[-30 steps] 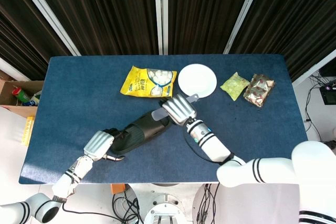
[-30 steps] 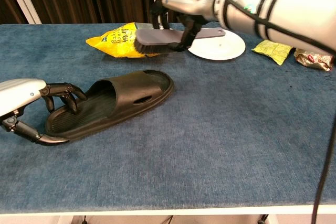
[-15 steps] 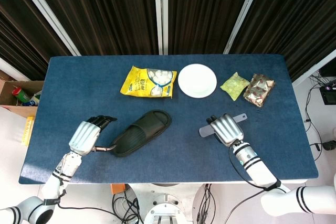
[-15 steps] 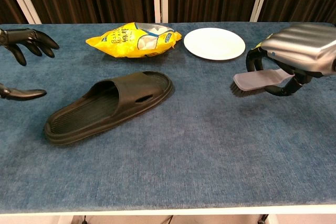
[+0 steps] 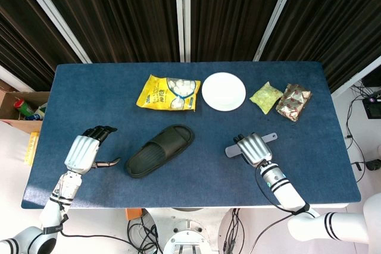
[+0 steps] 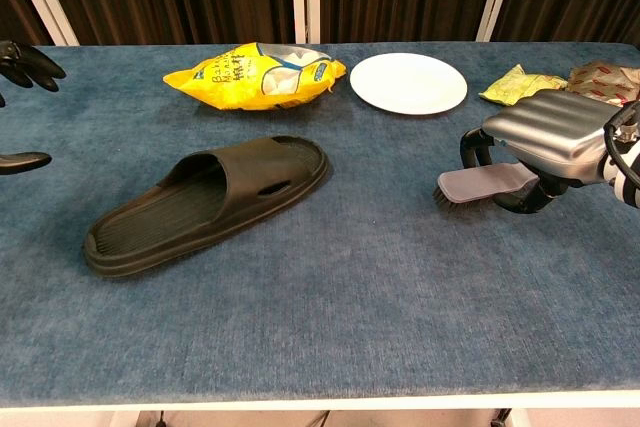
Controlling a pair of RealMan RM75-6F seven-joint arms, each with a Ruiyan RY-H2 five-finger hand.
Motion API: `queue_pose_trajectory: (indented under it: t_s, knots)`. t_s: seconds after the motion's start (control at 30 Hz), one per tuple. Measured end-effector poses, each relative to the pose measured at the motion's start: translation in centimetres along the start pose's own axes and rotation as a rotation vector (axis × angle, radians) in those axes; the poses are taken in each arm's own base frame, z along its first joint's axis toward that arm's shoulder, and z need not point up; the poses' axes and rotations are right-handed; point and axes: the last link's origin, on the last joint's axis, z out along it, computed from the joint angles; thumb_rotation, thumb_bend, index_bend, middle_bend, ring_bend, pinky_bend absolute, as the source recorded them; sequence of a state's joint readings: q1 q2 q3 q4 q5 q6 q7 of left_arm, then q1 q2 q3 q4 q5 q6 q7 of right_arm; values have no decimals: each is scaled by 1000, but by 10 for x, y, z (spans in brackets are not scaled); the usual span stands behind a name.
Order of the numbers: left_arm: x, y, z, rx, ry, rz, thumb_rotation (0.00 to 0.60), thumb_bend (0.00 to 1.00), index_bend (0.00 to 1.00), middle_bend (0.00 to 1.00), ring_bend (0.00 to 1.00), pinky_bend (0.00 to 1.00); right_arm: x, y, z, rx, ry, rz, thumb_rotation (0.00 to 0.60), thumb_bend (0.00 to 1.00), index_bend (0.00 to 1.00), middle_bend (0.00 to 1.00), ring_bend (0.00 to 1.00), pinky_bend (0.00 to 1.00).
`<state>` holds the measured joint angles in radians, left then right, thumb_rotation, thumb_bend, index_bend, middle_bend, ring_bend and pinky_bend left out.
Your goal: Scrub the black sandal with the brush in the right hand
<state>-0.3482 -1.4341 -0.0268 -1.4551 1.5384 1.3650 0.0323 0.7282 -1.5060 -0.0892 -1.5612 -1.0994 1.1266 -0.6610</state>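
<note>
— Where do things stand with the scrubbing?

— The black sandal (image 5: 159,150) lies flat on the blue table (image 5: 196,176), sole down, a little left of centre toward the front edge, with nothing touching it. The right hand (image 5: 255,149) sits well apart from it, near the front edge on the right side, fingers wrapped over the handle of the brush (image 6: 480,184); the bristles point down and rest on or just above the cloth.

— And the left hand?

— The left hand (image 5: 83,151) hovers near the table's left edge, fingers spread and holding nothing, a clear gap between it and the sandal's heel end.

— So is the task done or not begun?

— The pictures alone cannot settle it. The sandal shows no suds or marks either way. As they lie, brush and sandal are apart, so no scrubbing is under way; if any is left, the right hand must carry the brush back across the table to it.

— Anything else on the table?

— A yellow snack bag (image 5: 168,92), a white plate (image 5: 223,91) and two small packets (image 5: 280,99) along the back half, all clear of the sandal.
</note>
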Motion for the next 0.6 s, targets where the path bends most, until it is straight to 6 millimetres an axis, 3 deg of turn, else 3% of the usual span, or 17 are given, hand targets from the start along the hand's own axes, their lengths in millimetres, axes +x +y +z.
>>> queue_pose_trajectory:
  t_s: [0.1,0.33,0.6]
  knots:
    - [0,-1,0,1,-2,-4,375,138,242,260,239,355,-1,-1,1,-3,-12,-5,600,412,868,725,627,585]
    - [-2,-3,-1,3,-9,-14,376,140,241,260,239,355,-5,-3,1,9,-66,-5,600,317,584,530,432,396]
    - [-1,-3,-2,-2,-8,-16,374,140,241,260,239,354,-2,-3,0,20,-73,9,600,245,456,420,301,271]
